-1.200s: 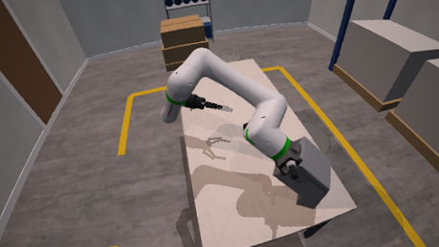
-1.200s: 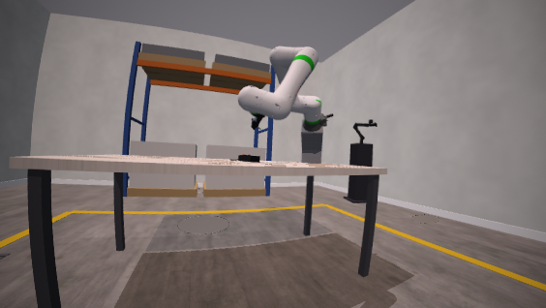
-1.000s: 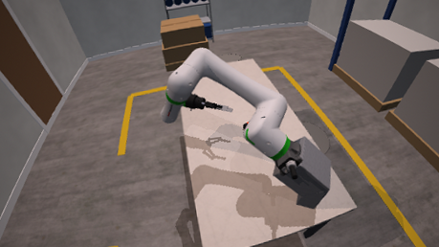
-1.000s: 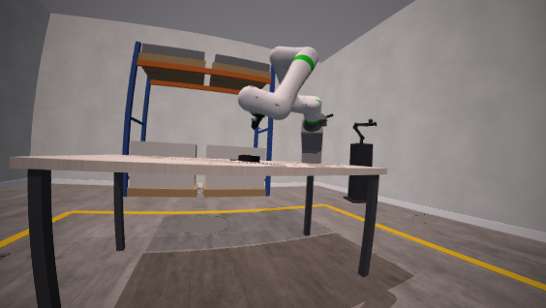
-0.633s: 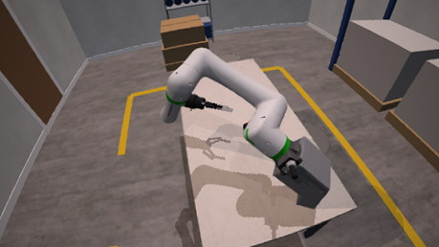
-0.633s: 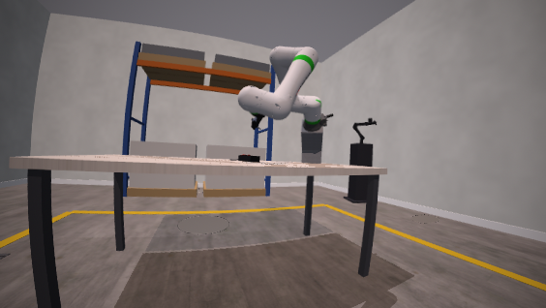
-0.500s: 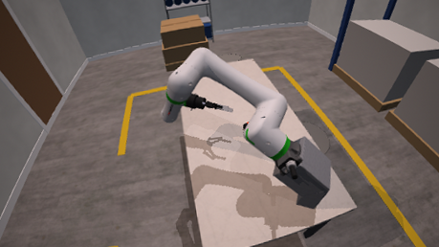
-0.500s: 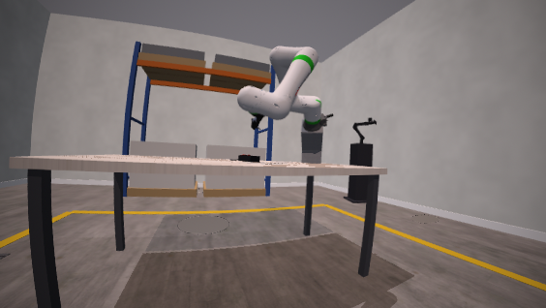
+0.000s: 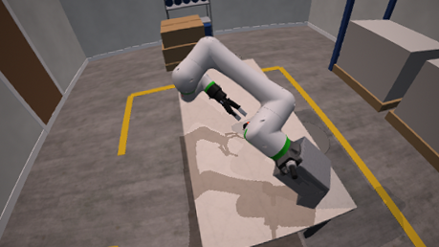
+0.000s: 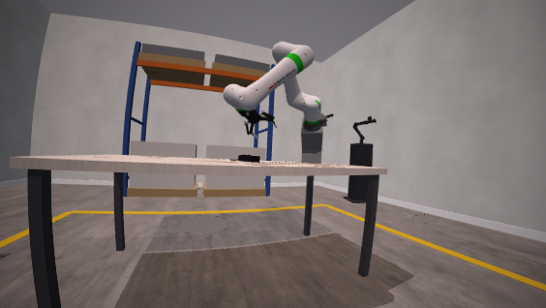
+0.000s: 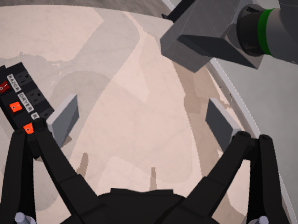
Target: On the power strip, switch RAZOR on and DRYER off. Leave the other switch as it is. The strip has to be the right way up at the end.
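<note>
Pale wood makes up the table [image 10: 145,165], and on it lies the power strip [image 11: 23,99], a small black bar seen at the left edge of the wrist view, with red rocker switches [image 11: 13,104] along its face, so it looks to lie right way up. From the side it shows as a low dark slab [image 10: 249,157] near the middle of the table, flat on the wood. From above, the arm covers it almost wholly.

It reads as a light, rigid plastic body that would likely slide on the smooth wood if pushed sideways. The rockers call for a straight downward press with one fingertip, not a grasp. If it must be held, the long sides are the place.

Above it hangs the gripper [image 10: 255,122], well off the table, its fingers spread to their widest with nothing between them. The white arm [image 9: 250,79] bends back to a grey pedestal [image 9: 316,170] at the table's end.

Labels on the strip are too small to read, so which switch is RAZOR and which DRYER cannot be told. Each rocker's position is also unclear, and the strip's far end is cut off by the frame.
</note>
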`<state>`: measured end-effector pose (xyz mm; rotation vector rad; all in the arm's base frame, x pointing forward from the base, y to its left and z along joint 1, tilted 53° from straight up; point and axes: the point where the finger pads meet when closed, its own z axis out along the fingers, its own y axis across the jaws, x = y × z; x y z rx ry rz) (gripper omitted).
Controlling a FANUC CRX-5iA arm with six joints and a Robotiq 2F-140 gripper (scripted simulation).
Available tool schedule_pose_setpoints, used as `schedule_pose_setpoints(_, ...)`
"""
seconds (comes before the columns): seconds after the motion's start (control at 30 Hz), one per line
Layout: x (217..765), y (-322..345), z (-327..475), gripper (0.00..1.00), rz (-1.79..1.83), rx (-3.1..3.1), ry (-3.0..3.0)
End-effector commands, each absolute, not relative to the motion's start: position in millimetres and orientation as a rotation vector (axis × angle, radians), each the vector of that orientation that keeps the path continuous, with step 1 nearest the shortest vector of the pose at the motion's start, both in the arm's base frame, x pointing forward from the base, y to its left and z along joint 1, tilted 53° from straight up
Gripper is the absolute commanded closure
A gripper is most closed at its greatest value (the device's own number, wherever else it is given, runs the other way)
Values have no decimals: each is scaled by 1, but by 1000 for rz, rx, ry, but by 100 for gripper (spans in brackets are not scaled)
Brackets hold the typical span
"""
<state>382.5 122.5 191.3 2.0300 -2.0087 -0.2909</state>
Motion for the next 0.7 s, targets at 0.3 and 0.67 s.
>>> schedule_pose_setpoints(0.3,461,107,141,0,-764,1661,-2779)
schedule_pose_setpoints(0.67,522,66,144,0,-922,1274,-3206)
